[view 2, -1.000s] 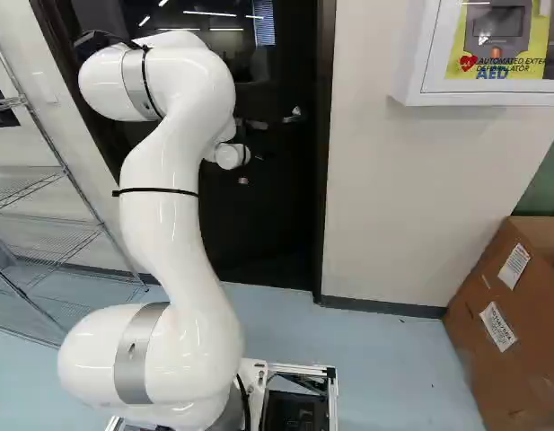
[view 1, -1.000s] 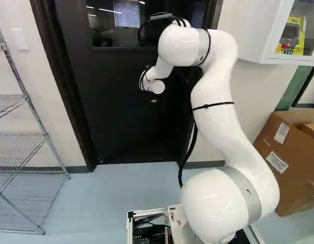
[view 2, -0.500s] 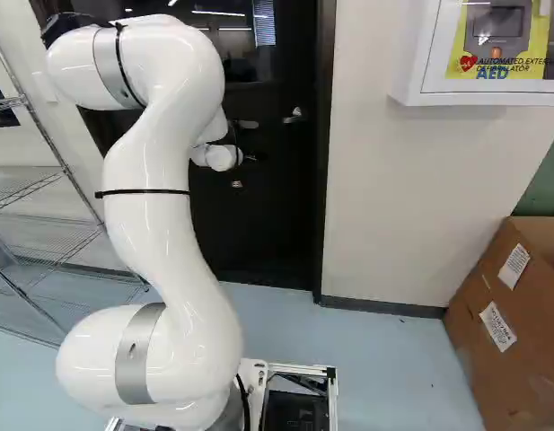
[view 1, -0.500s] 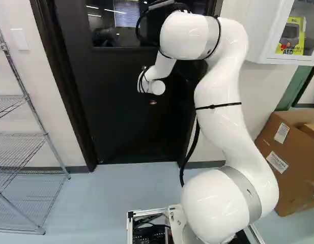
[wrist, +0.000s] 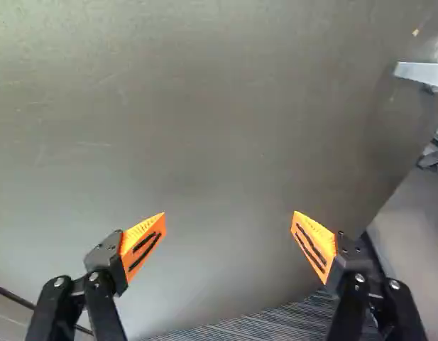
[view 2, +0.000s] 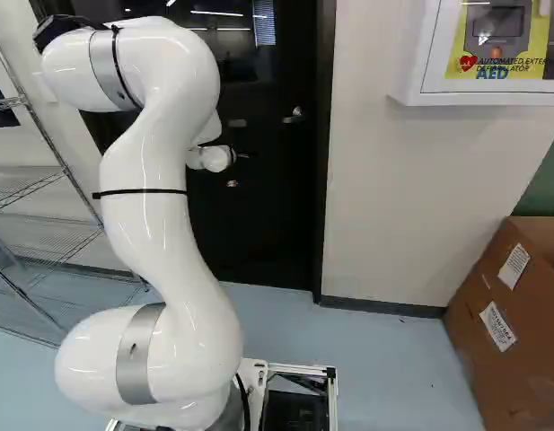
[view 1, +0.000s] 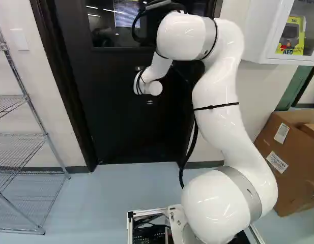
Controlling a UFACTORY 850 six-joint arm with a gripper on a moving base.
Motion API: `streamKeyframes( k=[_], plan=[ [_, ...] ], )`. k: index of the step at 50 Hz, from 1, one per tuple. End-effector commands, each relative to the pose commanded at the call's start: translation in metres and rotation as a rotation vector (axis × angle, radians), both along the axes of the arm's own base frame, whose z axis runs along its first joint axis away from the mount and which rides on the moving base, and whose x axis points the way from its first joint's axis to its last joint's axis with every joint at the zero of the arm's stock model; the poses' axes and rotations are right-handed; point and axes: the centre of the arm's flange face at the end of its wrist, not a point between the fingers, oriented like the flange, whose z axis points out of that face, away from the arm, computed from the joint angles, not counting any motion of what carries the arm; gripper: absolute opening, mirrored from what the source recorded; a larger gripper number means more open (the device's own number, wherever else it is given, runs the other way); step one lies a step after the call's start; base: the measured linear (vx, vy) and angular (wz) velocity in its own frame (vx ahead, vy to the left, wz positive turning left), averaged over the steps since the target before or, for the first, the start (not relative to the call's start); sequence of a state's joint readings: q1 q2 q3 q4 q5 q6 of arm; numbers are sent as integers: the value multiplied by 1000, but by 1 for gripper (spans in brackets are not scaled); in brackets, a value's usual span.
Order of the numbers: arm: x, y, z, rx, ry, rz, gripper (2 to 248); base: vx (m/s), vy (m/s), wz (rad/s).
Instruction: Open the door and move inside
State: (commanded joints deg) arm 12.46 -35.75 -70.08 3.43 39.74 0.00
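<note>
- One likely failure is a miss: the gripper (wrist: 228, 234) stands on the shelf (view 1: 46, 135) side of the handle (view 2: 294, 115) and a little below it, so a straight push ahead would probably meet only the bare door (view 2: 268, 206).
- The handle seems to lie past one finger, off to the side in the wrist view; closing without shifting towards it first would likely catch nothing.
- A sideways move made too close could knock a fingertip into the handle, or scrape the pads along the door.
- If the handle is pressed off-centre, the pads might slip before the latch frees. Which way the door swings I cannot tell, and a wrong guess could jam the arm (view 1: 215, 91).
- Driving the base (view 2: 332, 395) too soon could run it into the shut door, or clip the door frame (view 2: 321, 180) just beyond the handle.
- As for the tool, its fingers are spread wide, with nothing between them and no hold on the handle. Both tips look clear of the door, though touch is hard to judge.
- The door, seemingly closed, fills the space ahead, its handle near the frame edge.
</note>
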Motion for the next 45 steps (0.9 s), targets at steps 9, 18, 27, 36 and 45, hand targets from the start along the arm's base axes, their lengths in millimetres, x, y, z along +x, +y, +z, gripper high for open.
streamKeyframes(
  k=[9, 18, 27, 36, 45],
  plan=[
    [13, 13, -3, 0, -16, 19, 247, 0, 0, 0],
    [25, 27, -5, 3, -30, 35, 247, 0, 0, 0],
    [37, 42, -9, 6, -43, 50, 247, 0, 0, 0],
    [53, 50, -12, 11, -60, 55, 247, 0, 0, 0],
    [70, 55, -17, 15, -79, 56, 247, 0, 0, 0]
  ],
)
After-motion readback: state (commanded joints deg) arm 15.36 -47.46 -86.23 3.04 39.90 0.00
